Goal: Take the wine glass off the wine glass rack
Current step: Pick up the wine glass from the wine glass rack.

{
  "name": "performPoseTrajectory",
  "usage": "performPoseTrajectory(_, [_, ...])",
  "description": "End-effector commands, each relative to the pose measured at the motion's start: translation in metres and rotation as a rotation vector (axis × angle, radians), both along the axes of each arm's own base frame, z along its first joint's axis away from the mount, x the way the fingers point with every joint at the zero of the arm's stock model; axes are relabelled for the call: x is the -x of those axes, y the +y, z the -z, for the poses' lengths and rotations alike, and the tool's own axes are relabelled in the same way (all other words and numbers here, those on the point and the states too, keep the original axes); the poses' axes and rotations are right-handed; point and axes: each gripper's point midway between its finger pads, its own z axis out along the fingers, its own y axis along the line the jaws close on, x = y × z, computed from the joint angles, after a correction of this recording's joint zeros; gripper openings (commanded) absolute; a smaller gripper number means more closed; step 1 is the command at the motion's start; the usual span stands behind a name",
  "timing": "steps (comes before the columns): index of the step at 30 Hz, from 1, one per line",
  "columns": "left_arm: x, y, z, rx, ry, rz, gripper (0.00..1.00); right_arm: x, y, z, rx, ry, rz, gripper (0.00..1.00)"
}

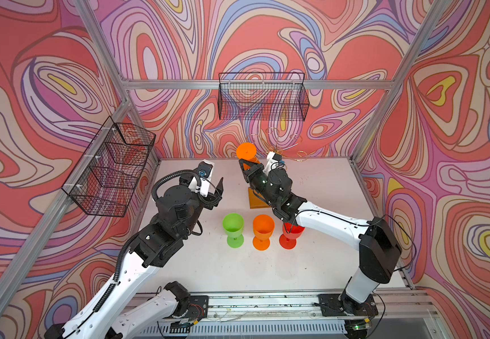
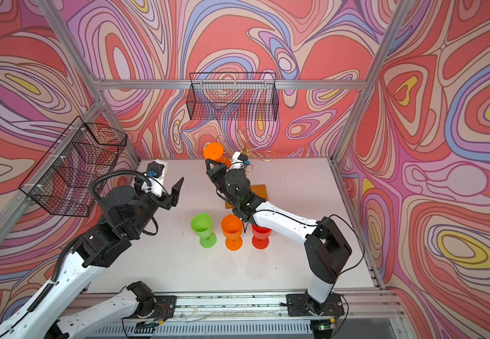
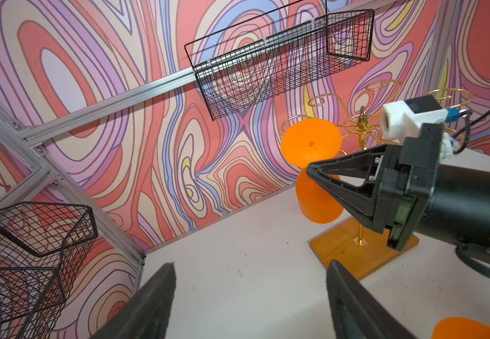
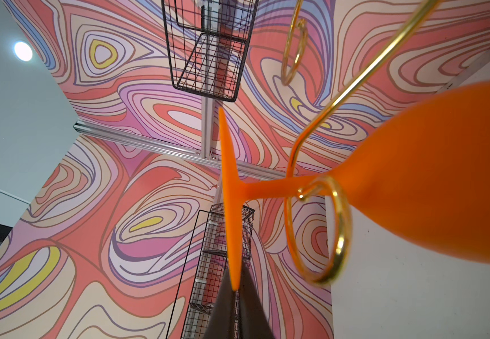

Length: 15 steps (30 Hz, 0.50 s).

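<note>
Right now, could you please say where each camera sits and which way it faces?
Top views: high in front, overlooking the white table; left arm and right arm show.
Left wrist: behind the open left hand, facing the gold wire rack and right hand.
Right wrist: behind the right hand, looking up at the hanging orange plastic wine glass it pinches.
Shared: every view shows that glass.

Nothing readable anywhere in these shots, no labels, brands or numbers. The wallpaper [image 1: 267,35] is just swirly colour blobs. If there's any print on the robot arms [image 1: 326,220], it's too small to make out.
</note>
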Motion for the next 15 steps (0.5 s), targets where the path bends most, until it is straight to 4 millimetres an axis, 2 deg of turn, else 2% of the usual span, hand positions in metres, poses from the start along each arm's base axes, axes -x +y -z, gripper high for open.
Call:
performPoseTrajectory(1, [-0.001,0.003,0.004,-0.016,0.003,-0.013,0.80,-0.002,-0.006,0.037,0.075,0.099,0.020,0.00])
performPoseTrajectory(15, [-0.002,0.002,0.006,-0.018,0.008,-0.012,0.80,0.003,-0.011,0.023,0.072,0.061,0.015,0.00])
